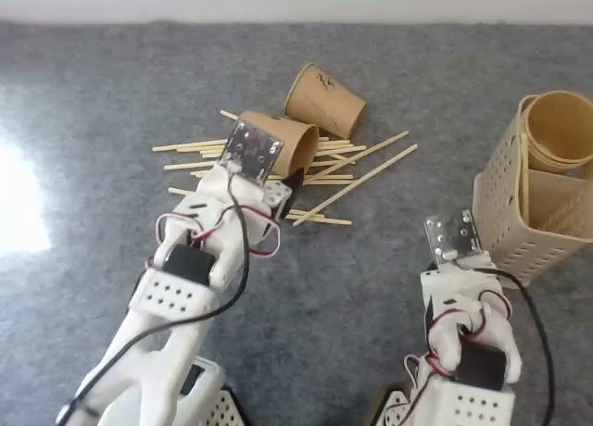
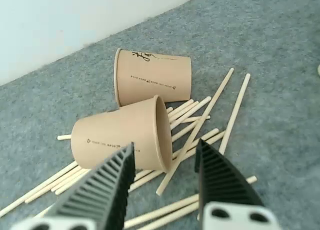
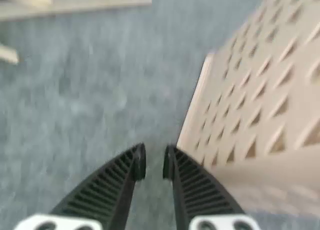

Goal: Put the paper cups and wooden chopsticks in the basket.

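Two paper cups lie on their sides atop a scatter of chopsticks on the grey table. The near cup is just in front of the far cup. The left gripper hangs over the near cup's rim, its fingers half open and holding nothing. Well to the right stands the basket, with more cups stacked inside. The right gripper sits low beside the basket's wall, its fingers drawn almost together with only a thin gap between them.
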Robot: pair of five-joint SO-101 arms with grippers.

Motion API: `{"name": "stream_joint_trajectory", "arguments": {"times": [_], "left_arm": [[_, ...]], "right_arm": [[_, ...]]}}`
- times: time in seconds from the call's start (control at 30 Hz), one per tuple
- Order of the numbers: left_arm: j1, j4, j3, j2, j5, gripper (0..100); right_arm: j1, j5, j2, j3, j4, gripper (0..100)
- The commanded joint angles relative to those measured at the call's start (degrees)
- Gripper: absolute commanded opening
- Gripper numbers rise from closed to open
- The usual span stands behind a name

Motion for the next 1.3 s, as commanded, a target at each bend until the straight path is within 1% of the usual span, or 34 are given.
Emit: {"name": "stream_joint_trajectory", "arguments": {"times": [0.0,0.1,0.2,0.43,0.53,0.63,0.7,0.77,0.97,1.13,1.27], "left_arm": [[-0.62,-6.07,-6.64,11.25,-0.62,18],[-1.49,-8.35,-11.03,19.78,-0.62,18],[-1.93,-8.97,-16.04,27.08,-0.62,18],[-1.49,-8.97,-23.16,38.15,-3.08,18],[-1.67,-8.97,-24.75,42.02,-6.15,15],[-2.02,-9.05,-25.54,45.54,-12.04,10],[-2.02,-9.14,-25.63,47.12,-15.56,7],[-2.11,-10.9,-25.45,48.0,-17.05,6],[-3.96,-14.95,-25.1,48.18,-17.05,5],[-4.04,-14.86,-23.52,47.38,-16.97,5],[-3.96,-14.86,-22.99,42.2,-16.97,6]], "right_arm": [[0.13,-0.62,1.36,0.26,-1.8,7.6],[0.13,-0.7,1.36,1.93,-4.09,7.6],[0.13,-0.62,1.36,4.57,-7.08,7.6],[0.13,-0.53,1.36,5.45,-8.04,7.6],[0.13,-0.44,1.36,5.54,-8.04,7.6],[0.13,-0.44,1.36,5.54,-8.04,7.6],[0.13,-0.44,1.36,5.54,-8.04,7.6],[0.13,-0.44,1.36,5.54,-8.04,7.6],[0.13,-0.35,1.36,5.54,-8.04,7.6],[0.13,-0.26,1.36,5.63,-8.04,7.6],[0.13,-0.35,1.36,5.63,-8.04,7.6]]}}
